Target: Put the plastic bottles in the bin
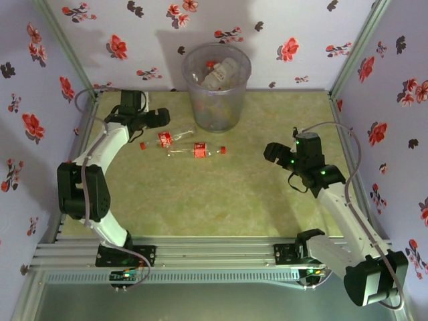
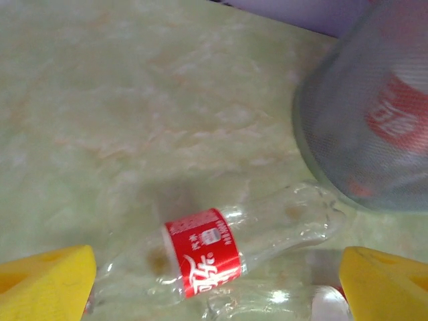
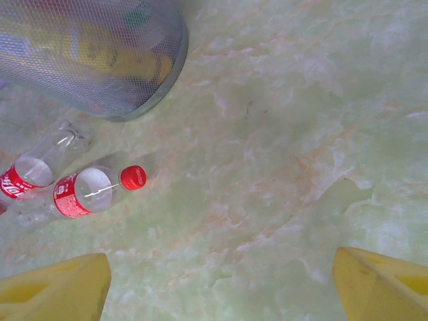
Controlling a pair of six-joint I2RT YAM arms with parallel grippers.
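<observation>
The bin (image 1: 216, 100) stands upright at the far middle of the table (image 1: 221, 200), close to the back wall, and holds several bottles. From above a whitish one (image 1: 224, 72) lies on top among red bits. Through the bin's wall the right wrist view shows a yellow shape (image 3: 127, 61) and the left wrist view a red label (image 2: 401, 114). Two bottles lie on their sides on the table, just in front of the bin and to its left. The left bottle (image 1: 165, 138) is clear with a red label, and the right bottle (image 1: 200, 150) is clear with a red label and a red cap (image 1: 223, 150) pointing right. They lie near each other; whether they touch I cannot tell. The left gripper (image 1: 159, 120) hangs just beyond the left bottle. Its yellow fingers (image 2: 47, 281) are spread wide, the bottle lies on the table between them in the wrist view, and it grips nothing that I can see. The right gripper (image 1: 275, 152) is well to the right of the bottles over bare table, its fingers (image 3: 384, 284) also wide apart and empty.
</observation>
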